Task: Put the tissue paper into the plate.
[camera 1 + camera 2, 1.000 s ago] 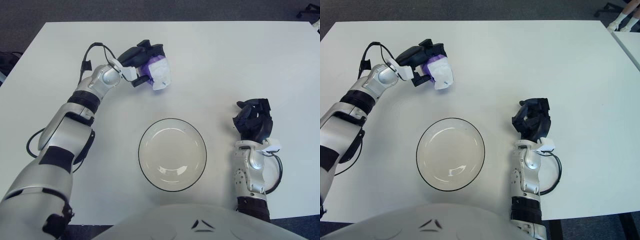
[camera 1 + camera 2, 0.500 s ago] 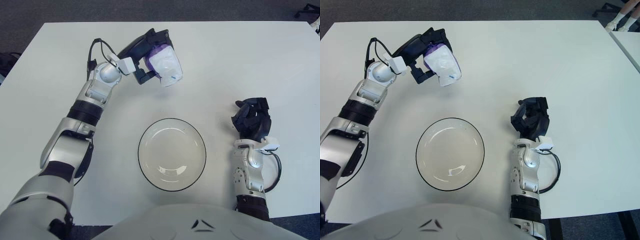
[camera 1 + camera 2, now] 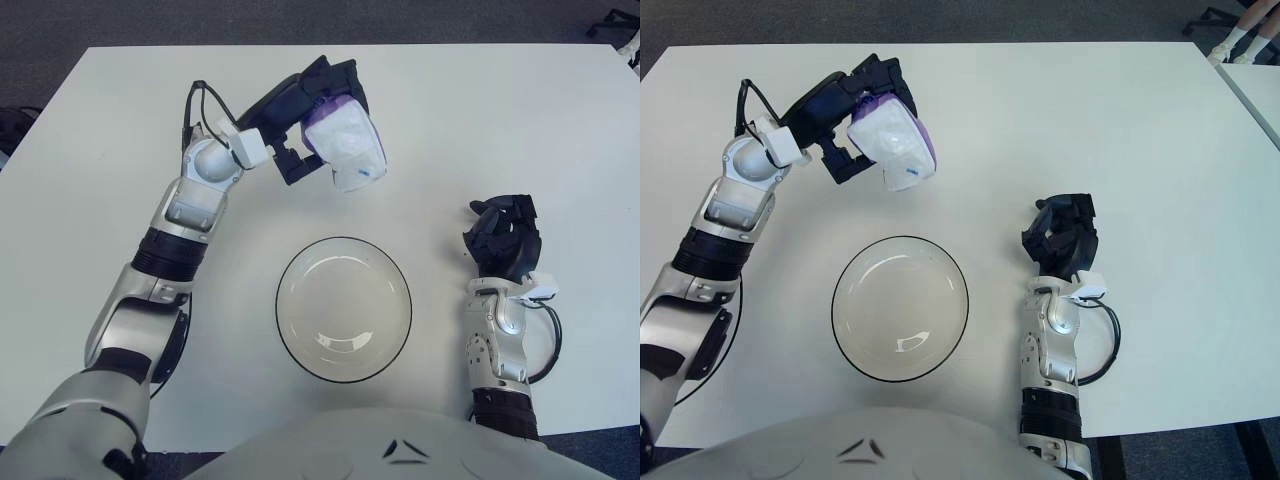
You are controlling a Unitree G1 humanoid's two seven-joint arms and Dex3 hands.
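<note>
An office or lab room is suggested. A plain white bench (image 3: 1120,110) is set on dark grey carpet (image 3: 940,18). Beyond the far right corner of the bench, part of a wheeled chair base (image 3: 1212,14) and a second white bench (image 3: 1260,85) are seen.

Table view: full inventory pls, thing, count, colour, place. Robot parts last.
table: 1, white, fills most of the view
plate: 1, clear with a dark rim, near centre of the table, nothing in it
tissue pack: 1, white and purple, held in the air over the table, beyond the plate and a little to the left
chair base: 1, dark, on the floor past the table's far right corner, partly cut off
floor: grey, beyond the table
left hand: 1, black fingers, silver arm, shut on the tissue pack, left of centre
right hand: 1, black, curled, holds nothing, parked on the table right of the plate
</note>
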